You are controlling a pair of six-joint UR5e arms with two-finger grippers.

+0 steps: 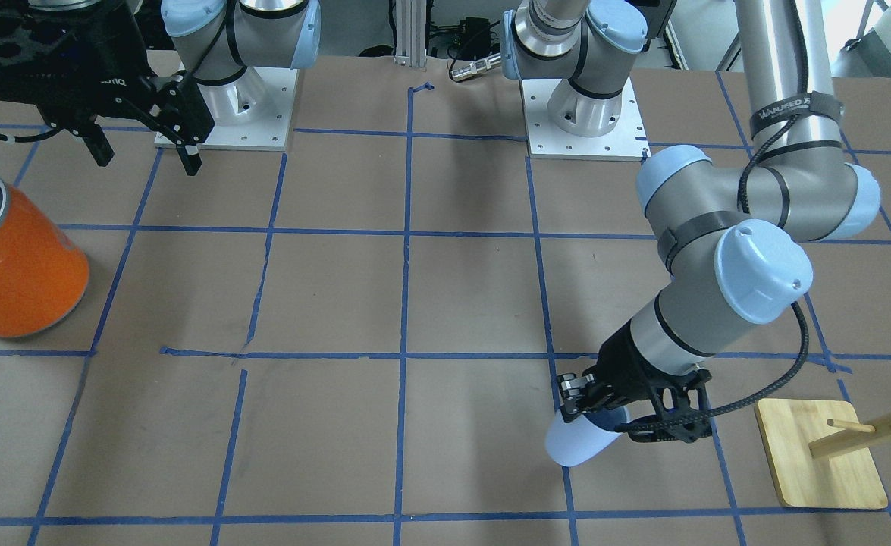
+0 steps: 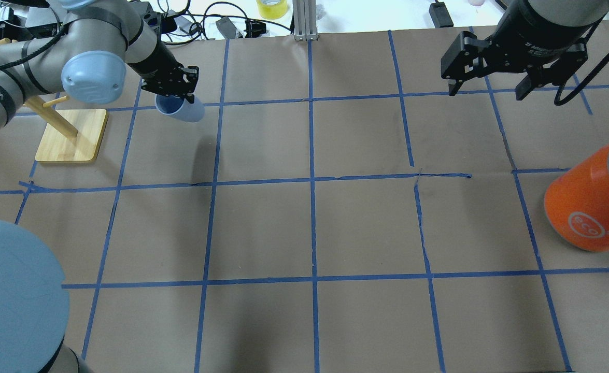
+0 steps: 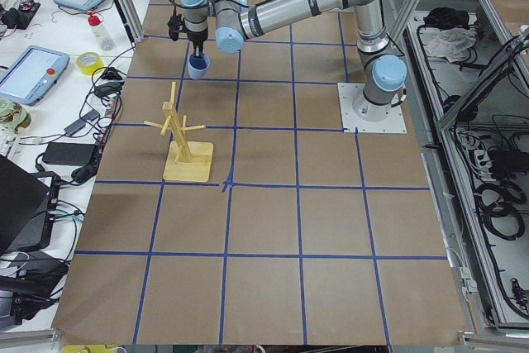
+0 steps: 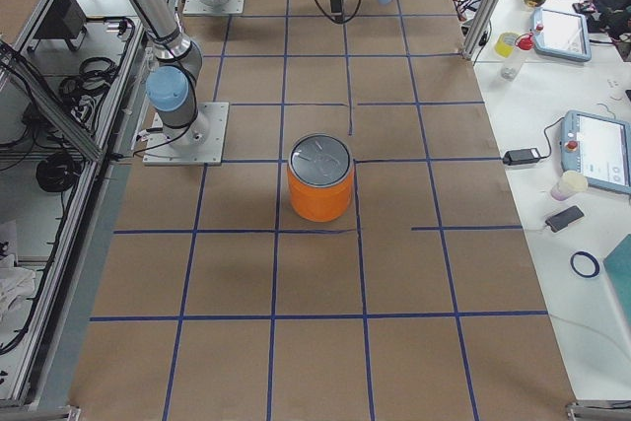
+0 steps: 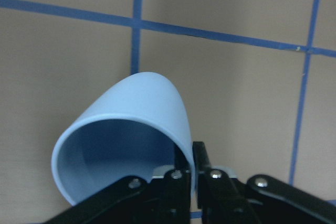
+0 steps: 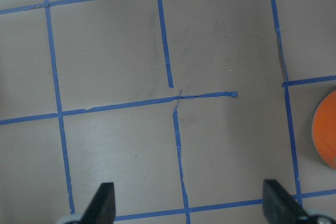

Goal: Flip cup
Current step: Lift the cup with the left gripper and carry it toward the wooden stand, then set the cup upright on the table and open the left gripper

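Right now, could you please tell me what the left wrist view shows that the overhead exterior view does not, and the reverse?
Only the left wrist view: how the left gripper pinches the cup by its rim wall, apparently one finger inside and one outside. Only the overhead view: the right gripper, open and empty, the orange can and the wooden stand. Both: the tilted cup in the left gripper, above the blue-taped table.

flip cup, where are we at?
Done: the left tool grips the cup by its rim, and the cup appears lifted off the table. In hand: the cup is tilted roughly on its side, mouth toward the left wrist camera. Left: finish the turn, set it down, release. The right tool hangs open, holding nothing.
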